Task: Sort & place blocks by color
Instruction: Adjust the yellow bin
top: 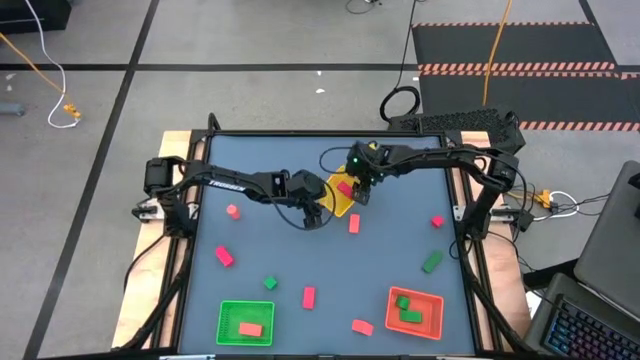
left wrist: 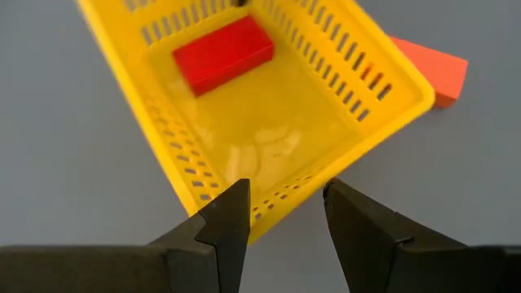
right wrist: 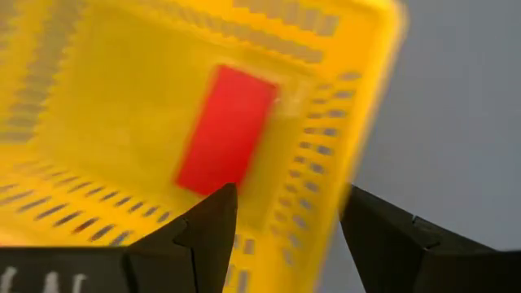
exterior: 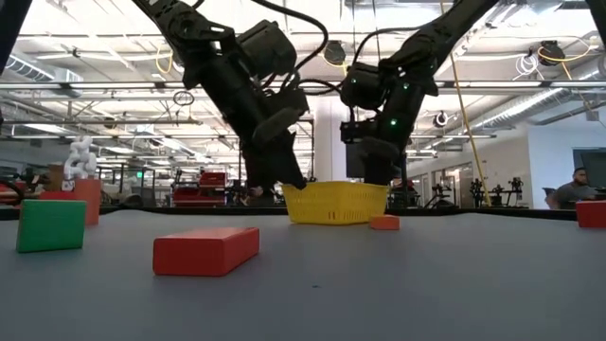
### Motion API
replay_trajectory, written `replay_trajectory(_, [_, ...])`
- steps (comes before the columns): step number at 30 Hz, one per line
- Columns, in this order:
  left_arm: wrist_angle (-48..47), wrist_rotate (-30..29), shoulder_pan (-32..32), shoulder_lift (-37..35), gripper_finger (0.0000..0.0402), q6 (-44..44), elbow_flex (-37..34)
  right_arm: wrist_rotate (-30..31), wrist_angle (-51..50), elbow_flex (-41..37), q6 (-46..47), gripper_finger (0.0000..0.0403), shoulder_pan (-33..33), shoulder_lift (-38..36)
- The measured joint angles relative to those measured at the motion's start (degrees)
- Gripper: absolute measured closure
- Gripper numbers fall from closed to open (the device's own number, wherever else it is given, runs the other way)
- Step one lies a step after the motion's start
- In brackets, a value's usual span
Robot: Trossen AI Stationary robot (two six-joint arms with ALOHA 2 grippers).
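A yellow mesh basket [top: 340, 203] stands on the table at mid-back, with a red block [left wrist: 222, 54] lying on its floor. My left gripper [left wrist: 285, 207] hangs open over the basket's near-left corner [left wrist: 281, 195], and that corner's rim shows in the gap between its fingers. My right gripper [right wrist: 286, 213] is open over the basket's far-right wall [right wrist: 321, 130], pointing steeply down. A salmon block [left wrist: 435, 69] lies on the table just outside the basket. Other blocks are scattered over the table.
A green basket [top: 224, 322] at front left holds a salmon block. A red basket [top: 436, 318] at front right holds green blocks. Loose blocks lie at left [top: 232, 211], [top: 224, 256], centre [top: 309, 296], [top: 354, 224] and right [top: 431, 262], [top: 437, 222].
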Motion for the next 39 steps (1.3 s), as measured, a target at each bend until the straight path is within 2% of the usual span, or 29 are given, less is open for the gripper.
replay_trajectory(2, [-0.7, 0.0, 0.3, 0.0, 0.0243, -0.5, 0.0, -1.6, 0.2, -0.6, 0.8, 0.0195, 1.2, -0.1])
replay_trajectory(8, [-2.0, 0.2, 0.9, -0.3, 0.0243, -1.3, 0.0, -0.3, 0.6, -0.8, 3.1, 0.0195, 5.0, -0.3])
replay_trajectory(14, [-8.9, 0.0, 1.6, -3.3, 0.0243, -1.1, -0.1, -1.8, 1.1, -0.8, 6.4, 0.0195, 6.9, -1.7])
replay_trajectory(21, [-12.1, -3.6, 2.6, -8.7, 0.0243, -1.5, -0.1, -4.1, 2.1, -0.8, 10.9, 0.0195, 7.9, -2.4])
replay_trajectory(27, [-12.5, -5.0, 2.6, -9.6, 0.0243, -1.7, -0.1, -4.7, 3.2, -0.8, 13.7, 0.0195, 9.4, -2.4])
replay_trajectory(33, [-19.8, -5.0, 1.9, -9.8, 0.0243, -4.1, -0.1, -4.6, 3.2, -0.8, 13.9, 0.0195, 9.5, -2.4])
replay_trajectory(39, [-29.2, -5.0, -1.2, -13.8, 0.0243, -10.4, -0.1, -1.8, 3.2, -0.8, 13.0, 0.0195, 9.4, -2.4])
